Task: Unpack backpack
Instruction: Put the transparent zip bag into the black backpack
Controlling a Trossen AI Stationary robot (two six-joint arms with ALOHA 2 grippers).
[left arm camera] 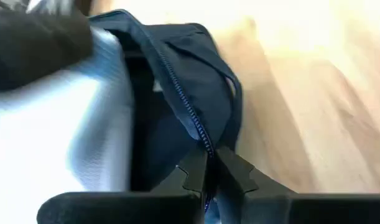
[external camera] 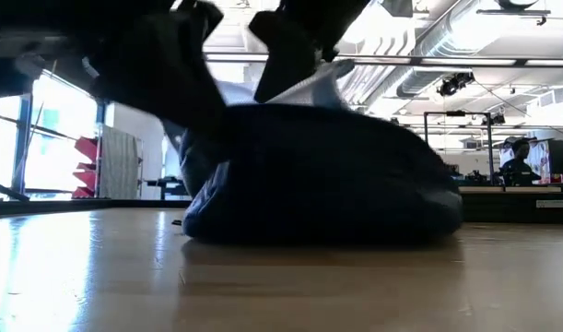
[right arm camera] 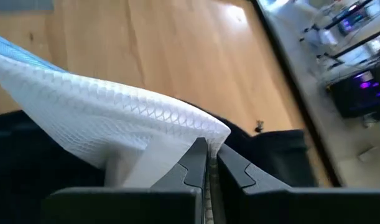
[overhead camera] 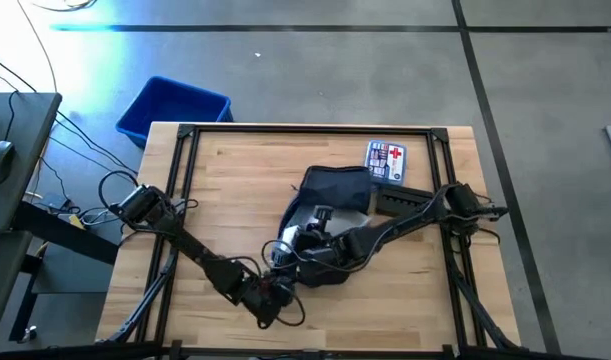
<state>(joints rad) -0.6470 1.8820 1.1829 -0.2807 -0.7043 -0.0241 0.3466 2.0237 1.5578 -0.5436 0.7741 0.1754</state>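
Floppy navy backpack (overhead camera: 335, 190) unzipped, left claw (left arm camera: 209, 171) pinching its zipper edge, right claw (right arm camera: 208, 163) clamped on white mesh (right arm camera: 115, 118)

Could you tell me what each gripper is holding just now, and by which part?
The left gripper is shut on the backpack at its zipper edge. The right gripper is shut on a white mesh item, pinching its edge at the bag's opening.

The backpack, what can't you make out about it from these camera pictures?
- Inside of the backpack: high view, covered by the right gripper and white mesh cloth.
- Its far side: low view, the bag's own bulk and blurred arms block it.
- Zipper end: left wrist view, hidden between the shut left gripper fingers.
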